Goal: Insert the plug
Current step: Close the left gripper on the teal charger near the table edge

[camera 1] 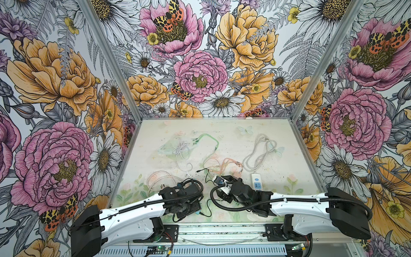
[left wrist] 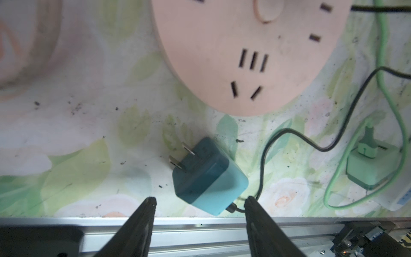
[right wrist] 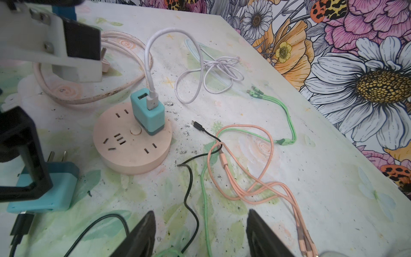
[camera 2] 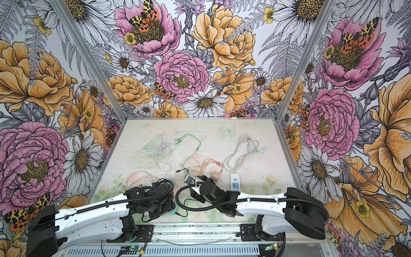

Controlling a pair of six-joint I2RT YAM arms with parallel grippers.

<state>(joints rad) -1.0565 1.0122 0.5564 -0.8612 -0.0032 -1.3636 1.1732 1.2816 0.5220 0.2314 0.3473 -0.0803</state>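
**Teal plug loose on the bench, both grippers open**

Teal plug (left wrist: 209, 175) lies flat on the bench (left wrist: 77, 138), not seated in any socket. Its two flat prongs point off to one side of the round pink socket hub (left wrist: 255, 55), which is near but clear of them. A black cable (left wrist: 263, 160) leaves the plug's rear end.

Left gripper (left wrist: 200, 200): jaws well apart, nothing held. The tips stand either side of the plug's rear end. Cannot tell whether either tip touches the plug or the cable.

Right gripper (right wrist: 200, 214): jaws about as wide, empty. It hangs over the black cable and a green cable (right wrist: 203, 193) on the bench.

Right wrist view: a second teal charger (right wrist: 148, 113) stands plugged into the hub, with a white cable (right wrist: 153, 66) in its top.
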